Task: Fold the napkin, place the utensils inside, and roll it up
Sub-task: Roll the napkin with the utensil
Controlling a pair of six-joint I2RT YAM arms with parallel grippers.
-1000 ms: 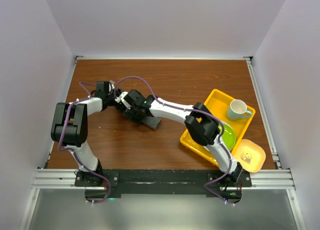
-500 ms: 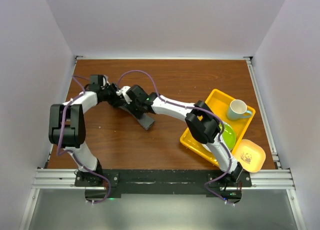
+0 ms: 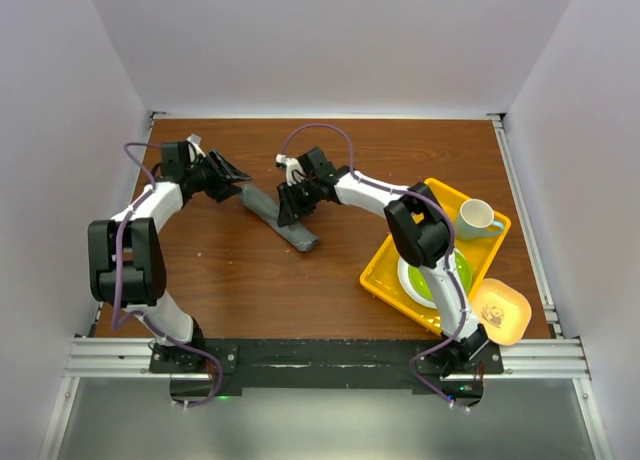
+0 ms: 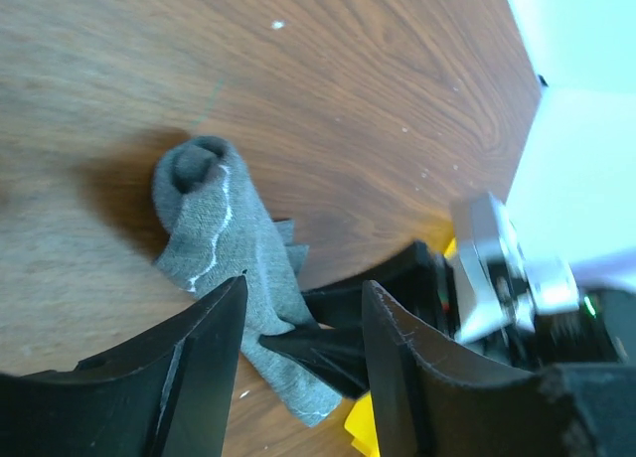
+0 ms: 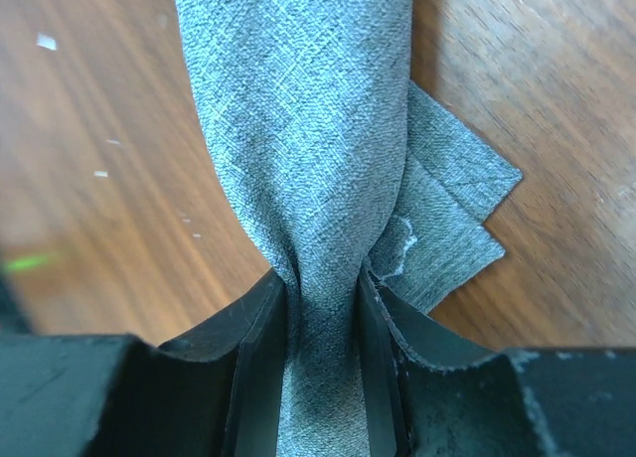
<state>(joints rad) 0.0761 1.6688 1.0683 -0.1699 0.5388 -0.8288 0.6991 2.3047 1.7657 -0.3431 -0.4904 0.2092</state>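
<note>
**Rolled napkin lies slantwise, right tool pinching its middle**

The napkin (image 3: pixel 297 235) is a tight roll on the table (image 3: pixel 400 150), left of centre and nearer the far edge than the near one. Its long axis runs on a diagonal, with one end aimed at the far-left corner and the other at the near edge.

The right tool (image 3: pixel 291 208) is closed narrow across that axis at about mid-length. Its wrist view shows the cloth squeezed into a waist, and a loose folded corner pokes out beside the roll.

The left tool (image 3: pixel 228 170) stands wide and holds nothing. It sits just off the roll's far-left end, clear of the cloth, and is the arm nearer that end.

No utensil shows. I cannot tell whether one lies inside the roll.

The rolling looks done or close to it. Any letting go would best come straight off the roll, not along it, so the layers do not spring loose.

Bare wood surrounds the roll on all sides. The yellow tray (image 3: pixel 432 190), with its mug (image 3: pixel 478 220) and green plate (image 3: pixel 458 273), is well apart toward the right edge.
</note>
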